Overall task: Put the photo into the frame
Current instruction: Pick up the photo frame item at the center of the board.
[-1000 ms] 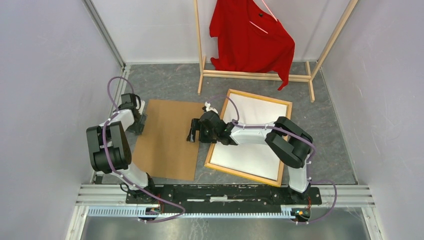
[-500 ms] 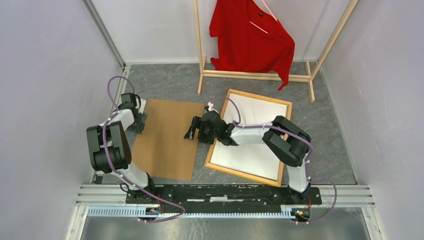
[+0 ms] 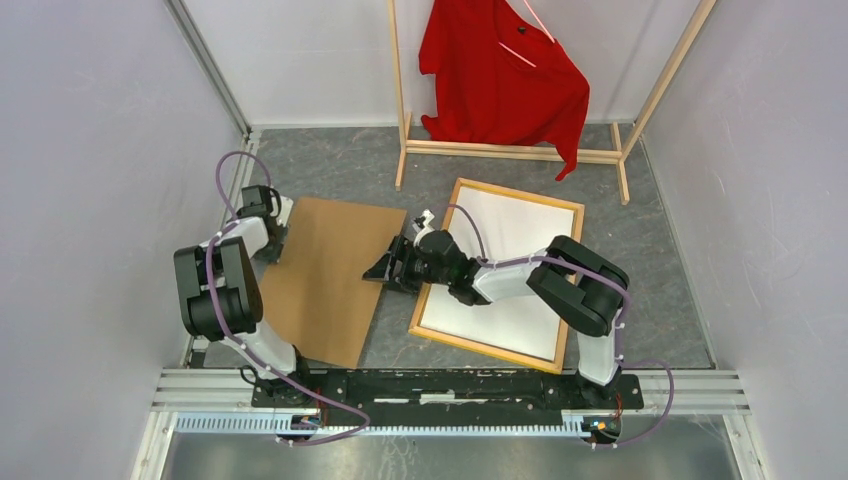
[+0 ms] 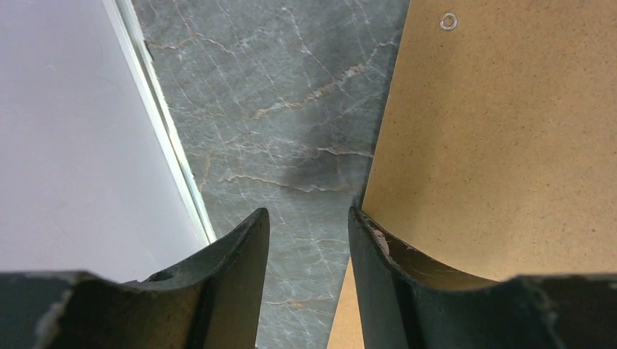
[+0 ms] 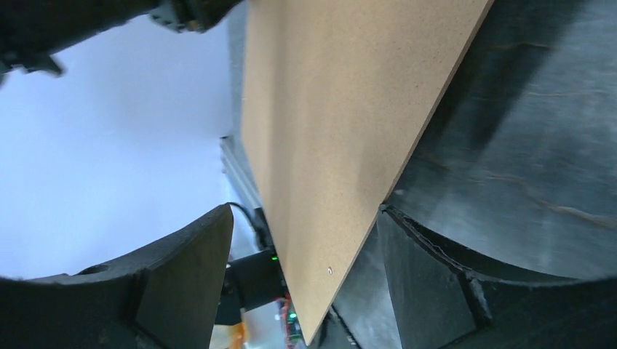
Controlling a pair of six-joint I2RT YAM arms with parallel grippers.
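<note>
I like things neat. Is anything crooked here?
Yes. The board is tipped: its edge at the right end effector looks lifted off the table, between its open jaws. The frame lies slanted to the table's edges too.

Brown backing board [image 3: 320, 280] on my table's [image 3: 340, 170] left half, right edge lifted; wooden rack [image 3: 510, 152] at far edge, red shirt [image 3: 500, 80] hanging.

The frame [image 3: 520, 194] is pale wood, board [image 3: 325, 285] plain brown (shirt [image 3: 500, 80] red).
</note>
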